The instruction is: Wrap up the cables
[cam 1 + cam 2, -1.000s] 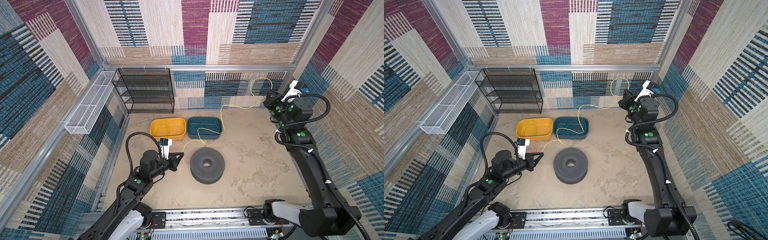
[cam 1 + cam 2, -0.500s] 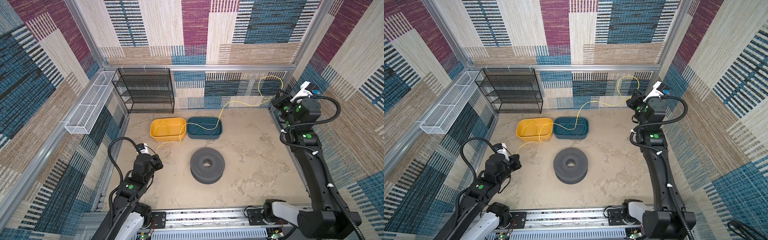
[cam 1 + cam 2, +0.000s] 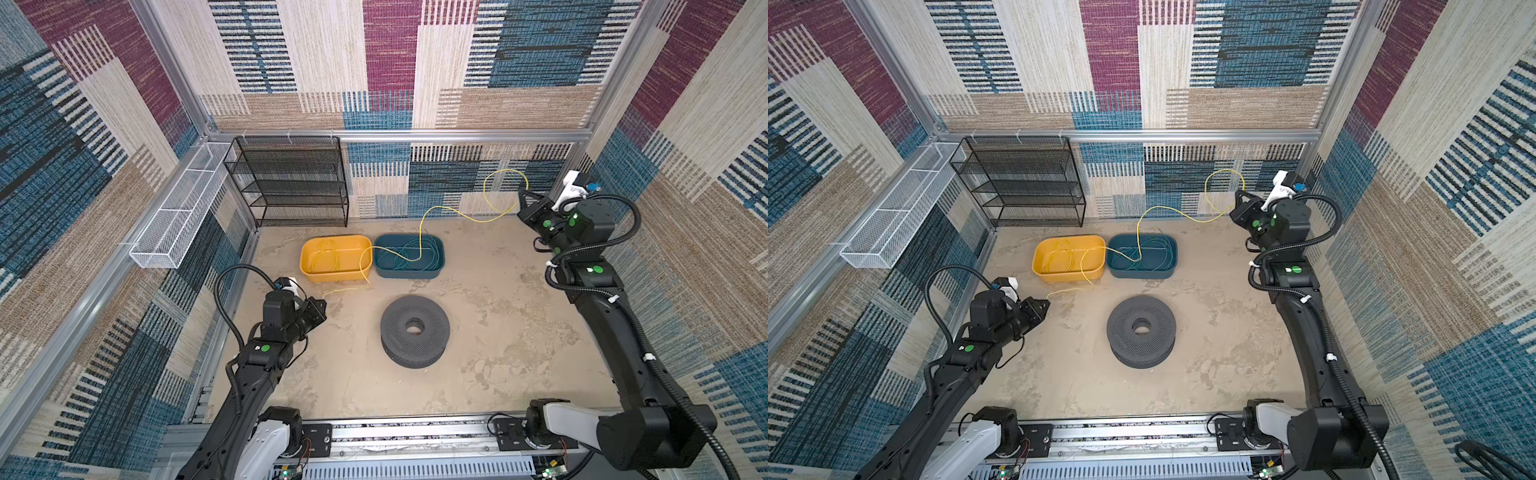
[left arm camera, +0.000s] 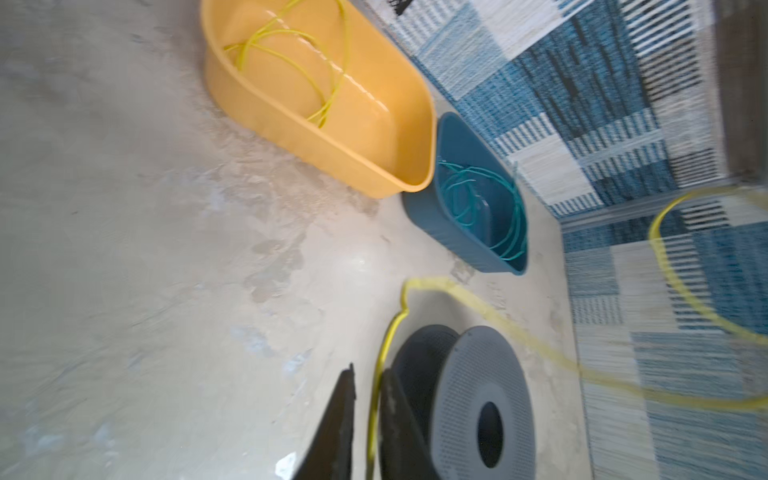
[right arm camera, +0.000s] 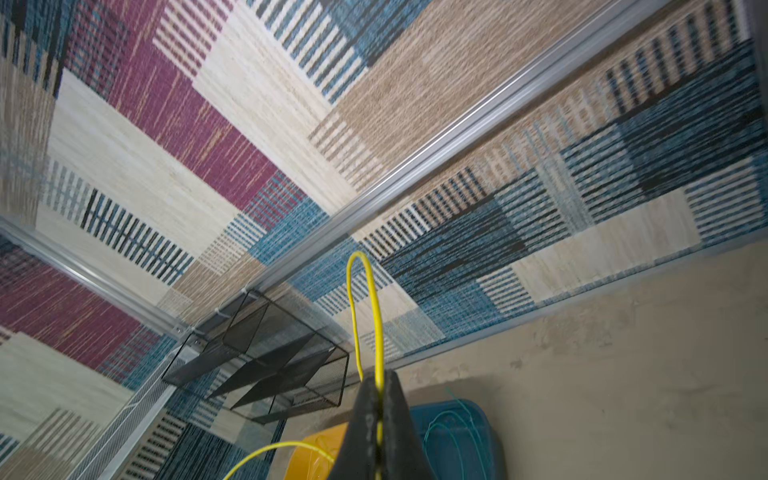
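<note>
In both top views the yellow cable (image 3: 420, 232) goes from the right gripper (image 3: 523, 198), raised near the back wall, across the teal tub (image 3: 440, 253) and the edge of the yellow tub (image 3: 336, 237), then down on the table (image 3: 519, 311) to the left gripper (image 3: 1047, 301). The dark spool (image 3: 432, 328) lies flat before the tubs.

In the left wrist view the left gripper (image 4: 368, 374) is a little open, and the yellow cable (image 4: 386, 336) passes loosely between its jaws.

In the right wrist view the right gripper (image 5: 377, 376) is closed tightly on the yellow cable (image 5: 376, 299), with a loop standing above it

Patchwork carpet walls (image 3: 390, 62); beige floor (image 3: 498, 332); blk mesh shelf (image 3: 291, 183) at back
</note>
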`<state>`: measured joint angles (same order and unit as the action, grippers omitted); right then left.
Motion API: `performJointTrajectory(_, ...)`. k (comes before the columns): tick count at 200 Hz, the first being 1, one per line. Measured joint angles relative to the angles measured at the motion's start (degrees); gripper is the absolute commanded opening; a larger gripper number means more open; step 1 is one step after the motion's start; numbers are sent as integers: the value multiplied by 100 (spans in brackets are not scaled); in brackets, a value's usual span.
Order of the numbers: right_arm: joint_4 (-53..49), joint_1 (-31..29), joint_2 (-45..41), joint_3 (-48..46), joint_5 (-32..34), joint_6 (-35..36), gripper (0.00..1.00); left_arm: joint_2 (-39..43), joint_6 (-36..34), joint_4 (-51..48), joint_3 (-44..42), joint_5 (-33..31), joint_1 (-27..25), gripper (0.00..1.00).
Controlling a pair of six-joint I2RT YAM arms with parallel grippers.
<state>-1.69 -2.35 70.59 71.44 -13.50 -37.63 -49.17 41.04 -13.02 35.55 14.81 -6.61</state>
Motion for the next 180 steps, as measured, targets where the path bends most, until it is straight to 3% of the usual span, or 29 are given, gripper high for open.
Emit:
performJointTrajectory(22,11,-227,144,-94,-52,52,0,-76,-221,-153,511,490,0,71)
performJointTrajectory(41,11,-348,223,-157,-160,122,0,-55,-560,-695,1204,507,-2,78)
performJointTrajectory(65,22,-450,295,-175,-306,131,0,-83,-1075,-1309,2124,343,0,78)
performJointTrajectory(93,42,-686,374,-175,-400,129,0,-656,-1460,-1729,3176,348,-179,73)
performJointTrajectory(148,107,-1224,452,-245,-428,57,0,-3053,-2463,-2116,5748,426,-2680,67)
performJointTrajectory(180,173,-1353,382,-452,-498,-127,0,-4089,-2977,-1971,6585,645,-3456,63)
